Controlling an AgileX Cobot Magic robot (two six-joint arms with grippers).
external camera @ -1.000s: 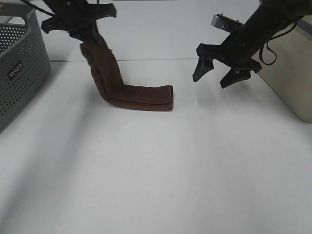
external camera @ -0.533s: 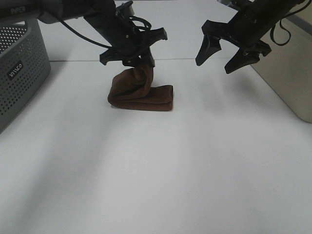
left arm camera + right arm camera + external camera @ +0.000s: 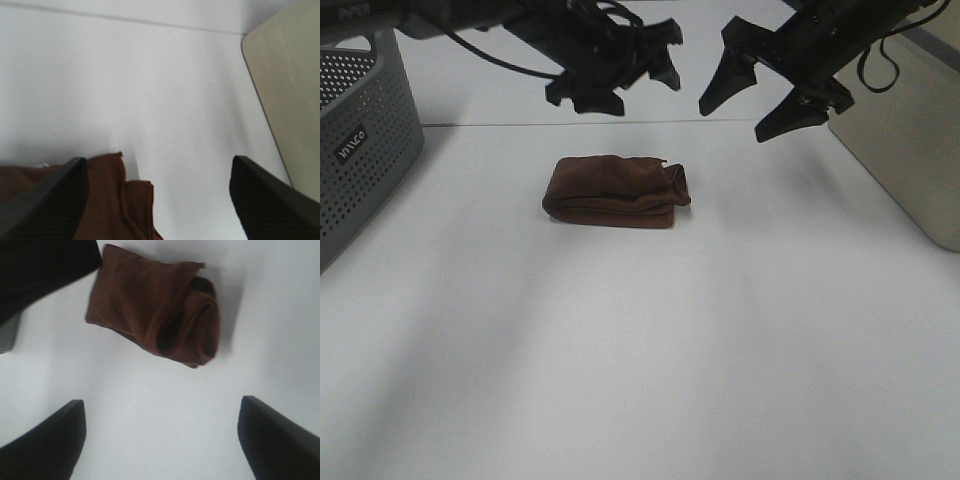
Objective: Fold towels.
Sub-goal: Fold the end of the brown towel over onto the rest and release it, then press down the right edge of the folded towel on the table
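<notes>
here, folded towel (image 3: 615,190) lying on table (image 3: 720,330), left gripper (image 3: 625,88) above it, open, empty, right gripper (image 3: 738,118) beside, open too

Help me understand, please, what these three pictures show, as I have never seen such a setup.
This is a robot with two arms, each ending in a two-fingered gripper. The wide picture comes from a camera mounted high, off the arms. The other two come from cameras on the wrists, looking past the black fingers. On the white table lies one dark reddish-brown towel, folded into a small bundle. The left gripper and right gripper hover above the table near it, both open and holding nothing. A grey perforated basket stands at the left edge, and a beige box at the right.
</notes>
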